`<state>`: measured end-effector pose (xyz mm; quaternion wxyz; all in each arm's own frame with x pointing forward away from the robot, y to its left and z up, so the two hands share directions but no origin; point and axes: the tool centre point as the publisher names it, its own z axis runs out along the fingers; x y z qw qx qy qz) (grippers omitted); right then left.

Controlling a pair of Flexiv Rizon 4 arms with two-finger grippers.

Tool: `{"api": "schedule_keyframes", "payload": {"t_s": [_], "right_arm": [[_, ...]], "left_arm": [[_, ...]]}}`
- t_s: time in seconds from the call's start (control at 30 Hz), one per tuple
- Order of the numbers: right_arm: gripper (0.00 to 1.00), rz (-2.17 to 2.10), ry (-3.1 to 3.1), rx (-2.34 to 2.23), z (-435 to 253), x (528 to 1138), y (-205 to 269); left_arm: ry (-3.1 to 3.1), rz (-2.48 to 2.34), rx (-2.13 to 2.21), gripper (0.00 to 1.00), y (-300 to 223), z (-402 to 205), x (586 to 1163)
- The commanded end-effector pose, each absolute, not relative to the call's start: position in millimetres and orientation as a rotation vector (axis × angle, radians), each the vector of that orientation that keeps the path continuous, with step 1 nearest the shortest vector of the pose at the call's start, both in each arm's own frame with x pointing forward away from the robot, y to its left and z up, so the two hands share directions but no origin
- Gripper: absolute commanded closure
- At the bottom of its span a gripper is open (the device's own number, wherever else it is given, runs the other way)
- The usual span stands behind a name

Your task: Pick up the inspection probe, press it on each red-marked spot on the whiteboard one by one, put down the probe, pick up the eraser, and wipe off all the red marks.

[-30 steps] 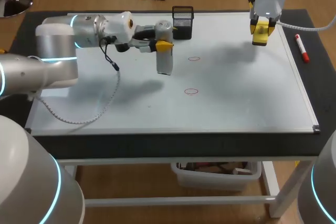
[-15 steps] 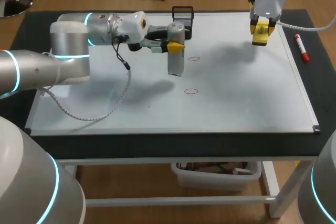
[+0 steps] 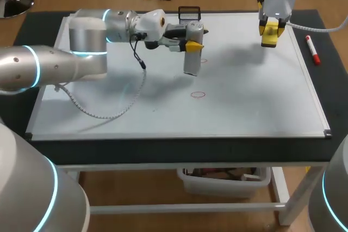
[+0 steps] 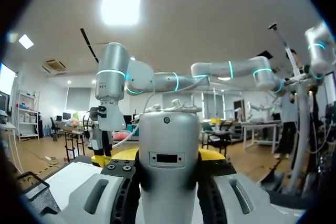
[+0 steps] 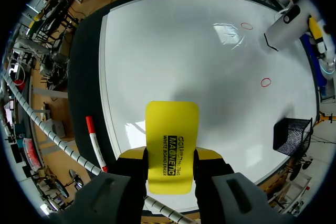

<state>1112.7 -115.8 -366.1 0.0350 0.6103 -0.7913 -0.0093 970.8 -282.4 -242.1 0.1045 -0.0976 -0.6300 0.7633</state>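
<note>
The left hand (image 3: 193, 42) is clamped on the inspection probe (image 3: 192, 61), which hangs upright over the whiteboard (image 3: 244, 107). Its lower end is just beside the upper red mark (image 3: 202, 61); from above I cannot tell whether the tip touches the board. The lower red mark (image 3: 198, 94) lies apart, toward the front of the desk.

The right hand (image 3: 270, 30) is clamped on the yellow eraser (image 3: 270, 37) over the board's far right corner, near the red marker (image 3: 311, 49).

The probe seems slightly to one side of the ring, so a straight press may land off the mark. The fingers hold the probe high on its body, so a hard press could tilt it or push it up through the grip.

The black mesh basket (image 3: 188, 13) stands close behind the left hand and could be knocked. The white cable (image 3: 109, 116) sags onto the board and could smear the lower mark if it drags that way. If the eraser comes down early, marks vanish before they are probed.
</note>
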Motion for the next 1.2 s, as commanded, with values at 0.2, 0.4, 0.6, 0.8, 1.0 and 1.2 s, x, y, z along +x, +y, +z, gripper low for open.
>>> {"api": "schedule_keyframes", "payload": {"t_s": [0.2, 0.4, 0.6, 0.8, 1.0, 1.2], "right_arm": [[1.00, -0.027, -2.427, 1.877, -365.1, 1114.3, -116.4], [1.00, -0.027, -2.427, 1.877, -365.1, 1114.3, -116.4], [1.00, -0.027, -2.427, 1.877, -365.1, 1114.3, -116.4], [1.00, -0.027, -2.427, 1.877, -365.1, 1114.3, -116.4], [1.00, -0.027, -2.427, 1.877, -365.1, 1114.3, -116.4], [1.00, -0.027, -2.427, 1.877, -365.1, 1114.3, -116.4]], "left_arm": [[-1.810, 2.217, -0.366, 1.00, -307.1, -251.1, 1005.9], [-1.807, 2.227, -0.366, 1.00, -311.4, -256.2, 1024.7], [-1.809, 2.240, -0.356, 1.00, -315.0, -257.2, 1038.4], [-1.811, 2.242, -0.331, 1.00, -318.4, -262.7, 1047.7], [-1.815, 2.246, -0.305, 1.00, -321.8, -266.8, 1055.8], [-1.826, 2.248, -0.279, 1.00, -321.0, -272.3, 1061.2]]}}
